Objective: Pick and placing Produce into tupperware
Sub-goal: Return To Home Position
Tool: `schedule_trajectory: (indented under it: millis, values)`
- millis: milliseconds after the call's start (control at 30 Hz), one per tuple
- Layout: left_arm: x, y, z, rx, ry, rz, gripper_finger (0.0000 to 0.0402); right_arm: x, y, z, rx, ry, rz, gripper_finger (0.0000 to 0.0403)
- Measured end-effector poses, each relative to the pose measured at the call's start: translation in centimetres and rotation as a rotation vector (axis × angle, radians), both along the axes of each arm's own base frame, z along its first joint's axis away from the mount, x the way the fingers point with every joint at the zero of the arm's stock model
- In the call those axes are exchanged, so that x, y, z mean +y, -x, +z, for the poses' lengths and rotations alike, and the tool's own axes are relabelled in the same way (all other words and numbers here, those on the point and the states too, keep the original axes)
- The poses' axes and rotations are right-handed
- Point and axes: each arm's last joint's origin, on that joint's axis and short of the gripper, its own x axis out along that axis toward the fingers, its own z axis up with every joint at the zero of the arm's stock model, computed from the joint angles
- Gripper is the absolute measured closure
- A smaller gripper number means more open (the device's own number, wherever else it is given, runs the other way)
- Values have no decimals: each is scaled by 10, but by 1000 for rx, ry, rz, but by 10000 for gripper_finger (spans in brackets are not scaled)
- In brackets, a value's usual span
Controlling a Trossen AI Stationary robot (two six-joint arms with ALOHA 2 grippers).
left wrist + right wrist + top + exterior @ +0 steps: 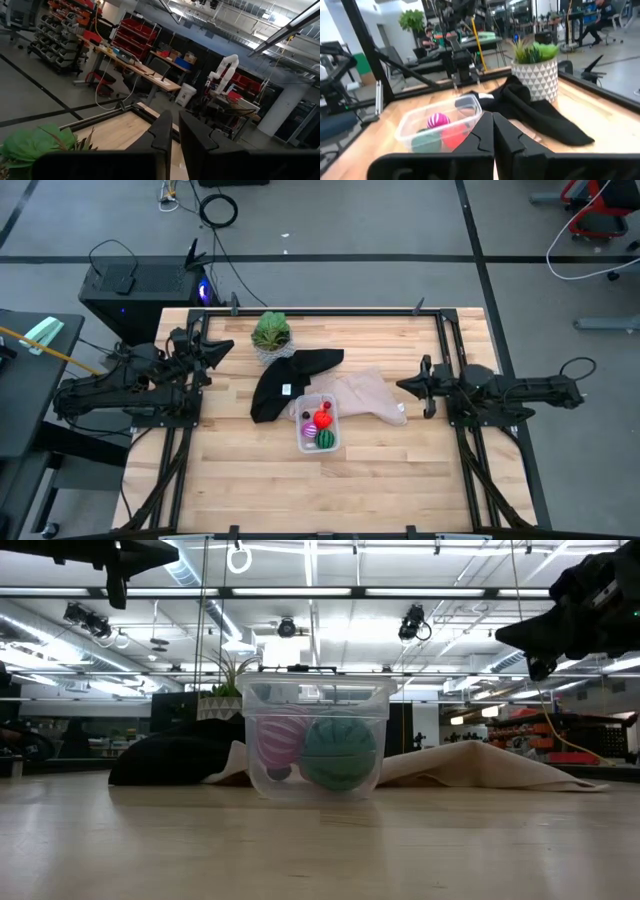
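Several items (340, 753) in tupperware (300, 700) — red (322, 418), magenta (310, 430), green (326, 439); left gripper (228, 345), right gripper (402, 385) pressed together.

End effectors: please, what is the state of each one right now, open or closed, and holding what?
Left end effector: closed, holding nothing.
Right end effector: closed, holding nothing.

Legible text, brands, numbers: none in any view.
Small white tag (286, 389) on the crumpled black cloth (312, 364): print too small to read; lies between the left gripper (226, 346) and the right gripper (406, 385), nearer the left.
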Motion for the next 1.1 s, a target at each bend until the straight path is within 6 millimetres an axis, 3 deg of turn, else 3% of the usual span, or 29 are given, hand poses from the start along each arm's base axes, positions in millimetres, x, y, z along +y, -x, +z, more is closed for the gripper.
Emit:
schedule_trajectory:
  millis: [233,467,733,967,1100]
  values:
    - [0,0,2,-5,-27,3,373,-1,-5,-7,78,-41,-23,395]
    - [-1,7,25,-128,-324,86,386,-1,-6,-9,88,-129,-42,386]
    - [-6,41,50,-379,-549,196,394,-1,-6,-8,84,-129,-53,399]
    - [-10,73,47,-455,-579,227,392,-2,-6,-8,79,-128,-74,391]
    - [-11,73,45,-442,-590,212,395,-2,-6,-8,78,-127,-86,392]
